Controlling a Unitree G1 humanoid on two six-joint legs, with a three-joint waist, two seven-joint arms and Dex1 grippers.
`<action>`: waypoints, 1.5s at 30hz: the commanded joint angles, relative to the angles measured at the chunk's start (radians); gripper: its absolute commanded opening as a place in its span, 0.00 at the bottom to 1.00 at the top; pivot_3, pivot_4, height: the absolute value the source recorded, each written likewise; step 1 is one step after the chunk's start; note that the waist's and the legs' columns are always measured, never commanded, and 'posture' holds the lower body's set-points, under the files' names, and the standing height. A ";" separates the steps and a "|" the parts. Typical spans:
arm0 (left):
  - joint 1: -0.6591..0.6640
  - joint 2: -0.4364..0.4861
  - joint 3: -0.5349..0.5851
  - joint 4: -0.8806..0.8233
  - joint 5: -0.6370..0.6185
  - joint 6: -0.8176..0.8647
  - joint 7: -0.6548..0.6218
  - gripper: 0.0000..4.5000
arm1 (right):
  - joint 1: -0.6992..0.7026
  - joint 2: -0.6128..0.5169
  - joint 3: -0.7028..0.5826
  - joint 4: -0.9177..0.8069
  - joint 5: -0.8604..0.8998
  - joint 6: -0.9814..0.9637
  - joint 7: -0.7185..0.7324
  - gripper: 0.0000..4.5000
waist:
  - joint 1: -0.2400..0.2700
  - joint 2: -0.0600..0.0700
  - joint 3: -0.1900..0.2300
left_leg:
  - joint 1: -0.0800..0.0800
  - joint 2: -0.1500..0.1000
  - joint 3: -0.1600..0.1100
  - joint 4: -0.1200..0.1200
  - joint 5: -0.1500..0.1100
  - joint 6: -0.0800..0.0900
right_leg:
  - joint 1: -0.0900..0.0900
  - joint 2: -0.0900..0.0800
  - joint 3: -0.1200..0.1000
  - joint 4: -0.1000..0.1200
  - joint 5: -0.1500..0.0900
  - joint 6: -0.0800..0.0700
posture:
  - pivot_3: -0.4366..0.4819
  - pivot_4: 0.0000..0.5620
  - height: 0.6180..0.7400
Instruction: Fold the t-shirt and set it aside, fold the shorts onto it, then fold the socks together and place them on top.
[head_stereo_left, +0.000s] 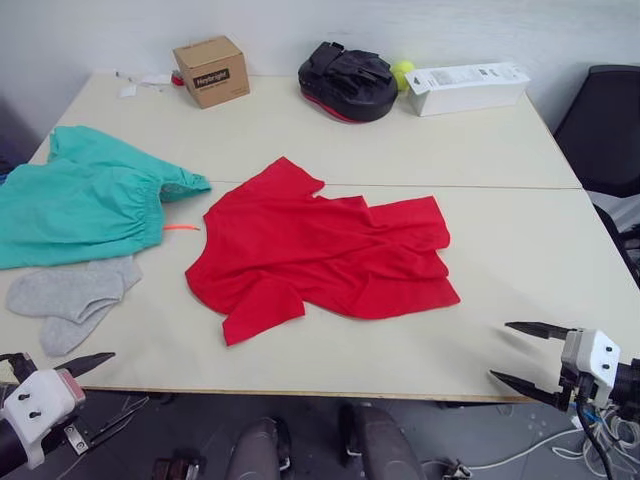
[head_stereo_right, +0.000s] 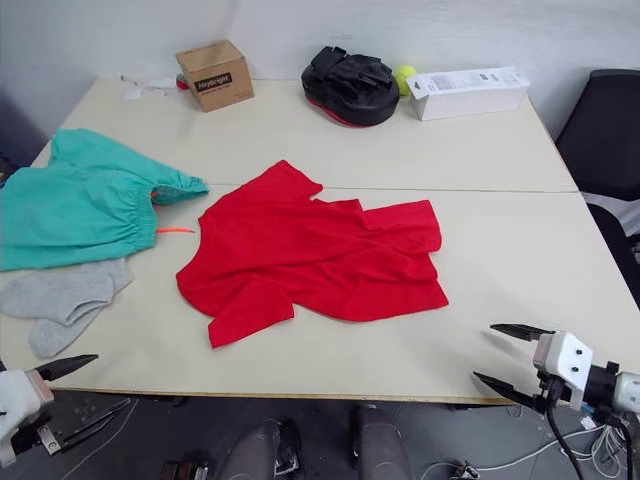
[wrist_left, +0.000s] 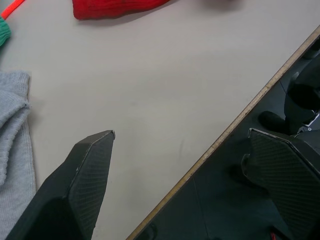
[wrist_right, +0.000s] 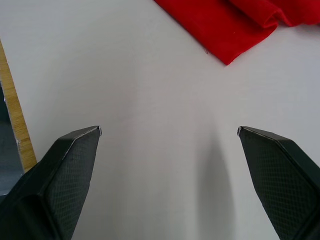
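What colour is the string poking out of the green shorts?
Neon orange. The drawstring of the shorts shows best in the left eye view.

table (head_stereo_left: 520, 250) | t-shirt (head_stereo_left: 320, 250) | shorts (head_stereo_left: 80, 200) | socks (head_stereo_left: 70, 300) | box (head_stereo_left: 211, 71) | black bag, perhaps (head_stereo_left: 348, 82)

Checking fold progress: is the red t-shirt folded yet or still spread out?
Spread, unfolded. The t-shirt lies rumpled on the table, both sleeves sticking out, neither claw touching it.
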 joint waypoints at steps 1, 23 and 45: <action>0.015 -0.009 0.027 -0.020 -0.037 0.007 -0.003 1.00 | -0.016 0.011 -0.008 -0.031 0.018 0.009 -0.016 0.99 | 0.000 0.000 0.000 | 0.000 0.000 0.000 0.000 0.000 0.000 | 0.000 0.000 0.000 0.000 0.000 0.000 | 0.48 0.27 1.00; 0.118 -0.018 0.142 -0.109 -0.237 0.220 -0.089 1.00 | 0.135 0.042 -0.206 0.030 0.035 -0.011 -0.075 0.99 | -0.001 -0.002 -0.001 | 0.001 0.000 -0.001 0.001 -0.001 0.001 | 0.003 0.000 -0.001 -0.002 0.000 0.000 | 0.48 0.27 1.00; -0.526 0.207 -0.583 -0.205 0.077 0.554 0.225 1.00 | -0.329 0.018 0.244 -0.146 -0.220 0.214 -0.158 0.99 | -0.018 0.003 0.000 | 0.015 -0.001 0.000 -0.006 0.003 -0.009 | 0.012 0.002 0.001 0.000 0.008 0.014 | 0.48 0.27 1.00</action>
